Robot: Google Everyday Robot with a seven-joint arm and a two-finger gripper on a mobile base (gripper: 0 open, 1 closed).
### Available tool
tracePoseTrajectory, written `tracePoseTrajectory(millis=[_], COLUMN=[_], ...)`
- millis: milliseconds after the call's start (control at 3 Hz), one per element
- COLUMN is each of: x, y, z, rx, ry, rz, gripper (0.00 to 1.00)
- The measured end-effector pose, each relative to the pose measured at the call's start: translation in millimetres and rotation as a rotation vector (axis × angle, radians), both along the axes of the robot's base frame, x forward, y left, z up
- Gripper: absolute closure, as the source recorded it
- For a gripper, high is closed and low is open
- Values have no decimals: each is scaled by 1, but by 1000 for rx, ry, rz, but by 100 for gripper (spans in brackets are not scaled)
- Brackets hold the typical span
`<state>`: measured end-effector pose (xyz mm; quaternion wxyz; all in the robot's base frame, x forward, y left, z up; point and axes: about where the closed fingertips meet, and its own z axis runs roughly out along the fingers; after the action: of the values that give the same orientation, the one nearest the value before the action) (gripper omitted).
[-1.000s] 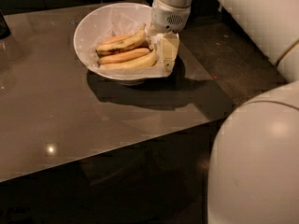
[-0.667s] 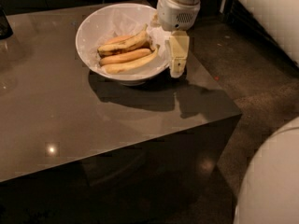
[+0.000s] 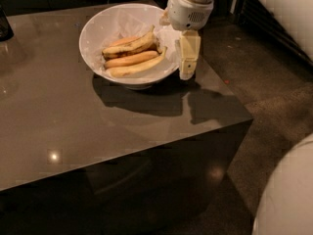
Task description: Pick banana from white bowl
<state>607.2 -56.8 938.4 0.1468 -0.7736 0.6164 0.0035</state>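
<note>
The white bowl (image 3: 105, 21) stands near the far right corner of the dark glossy table (image 3: 73, 126). Four bananas lie in it side by side. The pale yellow banana (image 3: 137, 68) is the nearest, along the front wall. An orange-tinted one (image 3: 131, 59) lies behind it, and one with dark streaks (image 3: 129, 45) lies behind that, with another orange-tinted one furthest back. My gripper (image 3: 188, 58) hangs down from the white wrist at the bowl's right rim, just right of the bananas' tips, and holds nothing that I can see.
A dark object (image 3: 4, 23) stands at the table's far left edge. The table's right edge (image 3: 230, 97) drops to a dark floor (image 3: 274, 92). My white arm (image 3: 288, 13) crosses the top right and my white body (image 3: 291, 195) fills the bottom right corner.
The gripper has shifted right, from over the bananas' right ends to the bowl's right rim. The bananas have not moved. My white body takes up less of the bottom right.
</note>
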Motion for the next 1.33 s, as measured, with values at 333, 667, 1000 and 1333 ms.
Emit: tracePoseTrajectory(millis=[333,667,1000,1333], x=[-4,-4,5,16], y=[-3,-3,-4,-1], z=[14,14,26,34], rx=[7,7,34,47], ry=[-9,-9,-24,-26], rz=[36,36,54,81], gripper=[0,0,0,0])
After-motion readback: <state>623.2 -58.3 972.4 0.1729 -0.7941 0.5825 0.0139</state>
